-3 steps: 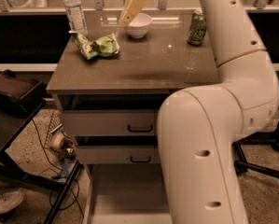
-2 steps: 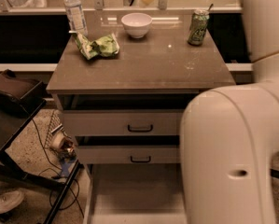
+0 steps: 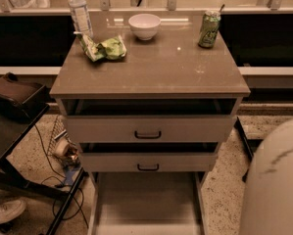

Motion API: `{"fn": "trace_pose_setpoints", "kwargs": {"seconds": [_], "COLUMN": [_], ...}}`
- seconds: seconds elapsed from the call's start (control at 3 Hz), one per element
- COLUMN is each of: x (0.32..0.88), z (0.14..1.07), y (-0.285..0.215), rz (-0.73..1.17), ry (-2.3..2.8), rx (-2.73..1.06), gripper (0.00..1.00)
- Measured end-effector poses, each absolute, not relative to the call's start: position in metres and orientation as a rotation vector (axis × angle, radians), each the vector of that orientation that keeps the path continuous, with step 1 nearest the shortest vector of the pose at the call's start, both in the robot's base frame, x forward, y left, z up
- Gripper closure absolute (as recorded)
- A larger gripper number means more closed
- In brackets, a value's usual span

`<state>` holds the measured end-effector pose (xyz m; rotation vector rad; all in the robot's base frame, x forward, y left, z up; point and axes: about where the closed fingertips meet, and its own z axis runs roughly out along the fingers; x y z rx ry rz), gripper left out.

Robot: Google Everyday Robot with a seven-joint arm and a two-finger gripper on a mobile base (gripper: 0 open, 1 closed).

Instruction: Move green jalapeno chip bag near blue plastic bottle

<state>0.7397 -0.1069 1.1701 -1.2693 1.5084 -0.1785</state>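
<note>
The green jalapeno chip bag (image 3: 103,48) lies crumpled on the far left of the tabletop (image 3: 156,67). The blue plastic bottle (image 3: 80,11), clear with a white cap and pale label, stands upright just behind the bag at the far left corner, a small gap from it. The gripper is out of view. Only a white rounded part of my arm (image 3: 273,185) shows at the lower right, below the table's height.
A white bowl (image 3: 144,26) sits at the far middle and a green soda can (image 3: 209,29) at the far right. Two drawers (image 3: 148,130) stand slightly open below the top. A black stand (image 3: 13,111) and cables sit to the left.
My arm has pulled back out of the scene to the lower right; the gripper that hung above the bowl is gone from view. The bag, bottle, bowl and can have not moved.
</note>
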Motion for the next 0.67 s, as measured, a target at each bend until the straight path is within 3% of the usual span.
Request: {"fn": "trace_pose_setpoints", "kwargs": {"seconds": [0.67], "x": [0.759], "z": [1.146], "y": [-0.135], "rz": [-0.180], "ry": [1.619], "rx": [-1.160], "gripper": [0.00]}}
